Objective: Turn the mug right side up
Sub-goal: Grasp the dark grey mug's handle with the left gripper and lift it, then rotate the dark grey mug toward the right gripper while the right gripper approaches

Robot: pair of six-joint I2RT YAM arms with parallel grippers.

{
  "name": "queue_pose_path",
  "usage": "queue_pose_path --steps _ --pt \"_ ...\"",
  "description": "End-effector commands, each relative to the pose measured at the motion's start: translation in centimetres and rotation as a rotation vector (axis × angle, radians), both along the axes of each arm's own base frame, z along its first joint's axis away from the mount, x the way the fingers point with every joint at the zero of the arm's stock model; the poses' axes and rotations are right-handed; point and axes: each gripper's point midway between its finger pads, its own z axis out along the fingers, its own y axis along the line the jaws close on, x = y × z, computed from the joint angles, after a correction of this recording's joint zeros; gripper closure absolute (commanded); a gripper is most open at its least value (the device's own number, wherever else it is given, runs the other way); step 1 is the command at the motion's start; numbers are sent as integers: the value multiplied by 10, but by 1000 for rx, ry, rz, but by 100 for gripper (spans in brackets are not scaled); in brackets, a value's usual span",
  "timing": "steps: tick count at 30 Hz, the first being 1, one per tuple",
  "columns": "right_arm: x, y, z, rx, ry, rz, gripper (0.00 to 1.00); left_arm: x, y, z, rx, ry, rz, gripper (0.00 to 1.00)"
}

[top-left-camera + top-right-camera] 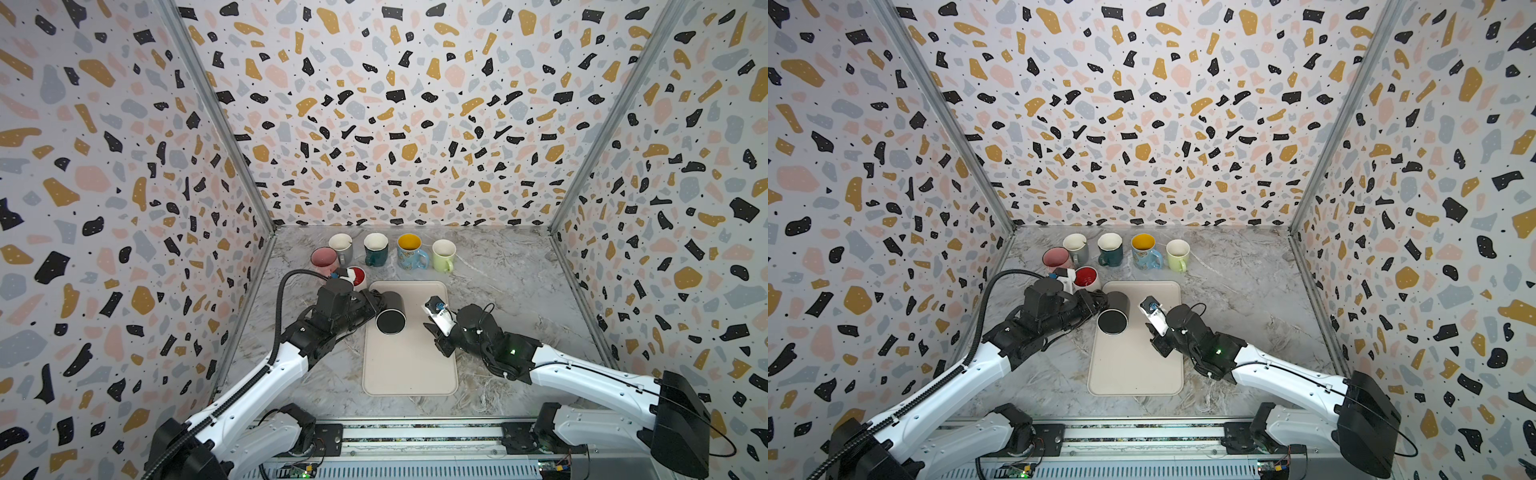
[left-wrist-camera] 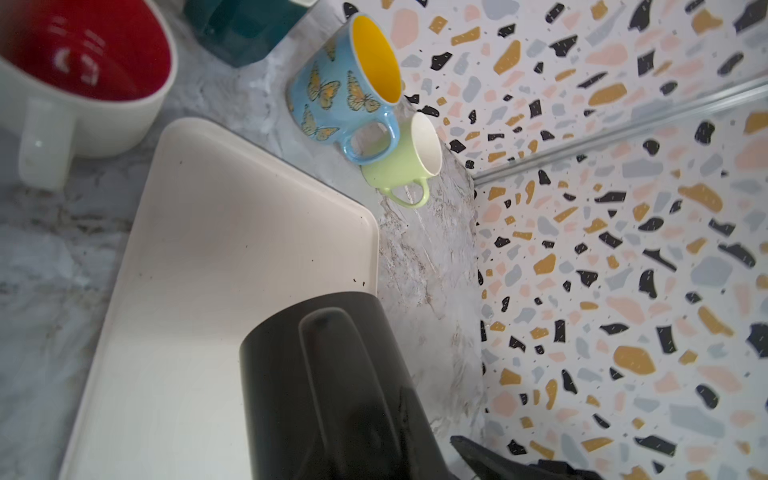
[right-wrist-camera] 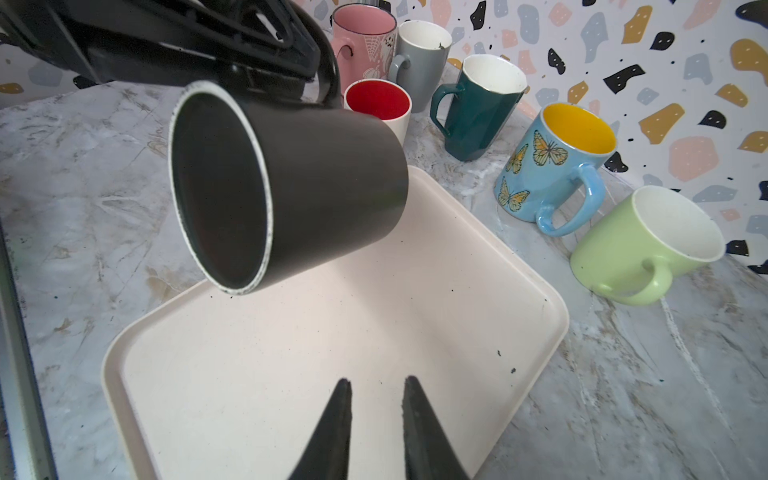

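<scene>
Above the marble tabletop (image 1: 503,291), the left gripper (image 1: 373,300) clamps the black mug (image 1: 390,315) by its handle, sideways over the cream tray (image 1: 409,365), while the right gripper (image 3: 376,388) hovers empty, jaws slightly parted; that thin pinch may let the mug swivel and drop.

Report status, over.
Left tool shut on black mug, right tool open, empty. Mug sideways over tray, not upright yet. Tray bare beneath; other mugs stand clear behind.
</scene>
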Motion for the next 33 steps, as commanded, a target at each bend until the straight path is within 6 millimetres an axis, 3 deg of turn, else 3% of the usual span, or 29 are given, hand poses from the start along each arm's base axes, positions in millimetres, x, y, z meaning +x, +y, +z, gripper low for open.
queue_pose_path --steps 1,9,17,27,33 --pt "5 -5 32 41 -4 -31 75 10 -12 46 145 -322 -114 100" --pt "3 4 59 99 159 24 75 9 -29 60 406 -686 -145 100" --pt "13 -4 75 188 388 53 74 -6 -32 93 532 -1013 -72 100" --pt "5 1 94 324 651 214 68 -32 -13 89 665 -1258 55 100" --pt "-9 16 93 395 818 324 61 -35 -25 77 836 -1346 39 100"
